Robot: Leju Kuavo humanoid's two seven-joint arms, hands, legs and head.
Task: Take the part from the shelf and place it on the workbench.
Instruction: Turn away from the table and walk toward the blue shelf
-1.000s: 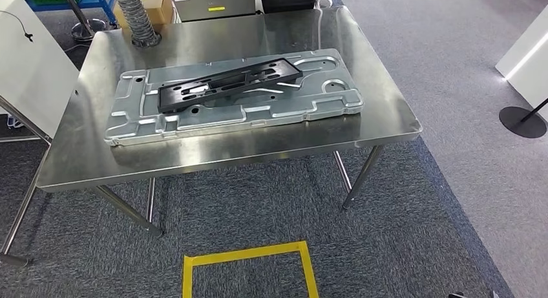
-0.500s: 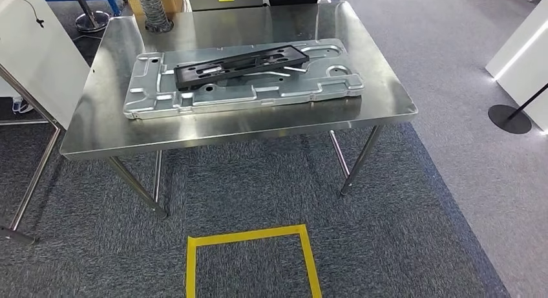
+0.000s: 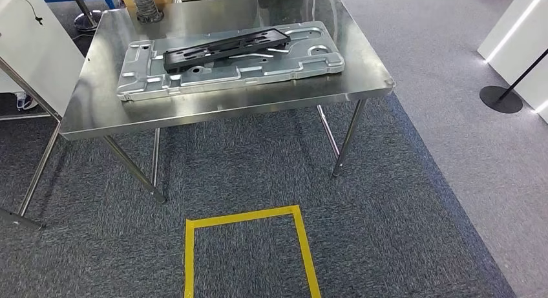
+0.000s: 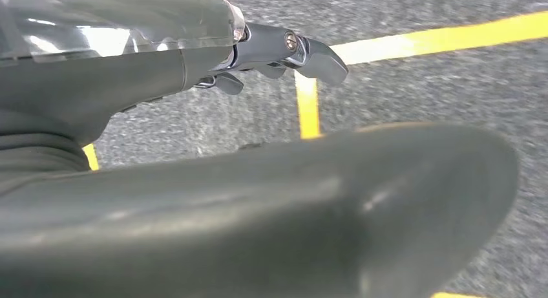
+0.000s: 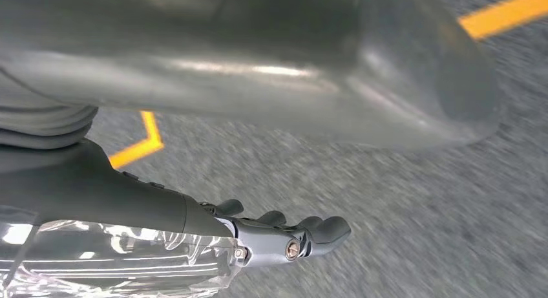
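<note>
A long black part (image 3: 223,44) lies flat on a large grey stamped metal plate (image 3: 194,81), which rests on the steel workbench (image 3: 365,75) ahead of me in the head view. My left hand (image 4: 129,78) hangs over the grey carpet with nothing in it, its fingers (image 4: 291,49) stretched out above yellow tape. My right hand (image 5: 129,201) also hangs empty over the carpet, with its fingers (image 5: 304,236) only slightly bent. Both hands are well away from the bench.
A yellow tape square (image 3: 249,217) marks the carpet in front of the bench. A white panel (image 3: 32,59) on a metal frame stands at the left. A black stanchion base (image 3: 501,99) sits at the right, and a corrugated hose (image 3: 145,4) stands on the bench's far side.
The whole picture has shifted: the bench now sits higher and further left, so the camera has moved. The black part and the plate keep their places on the bench.
</note>
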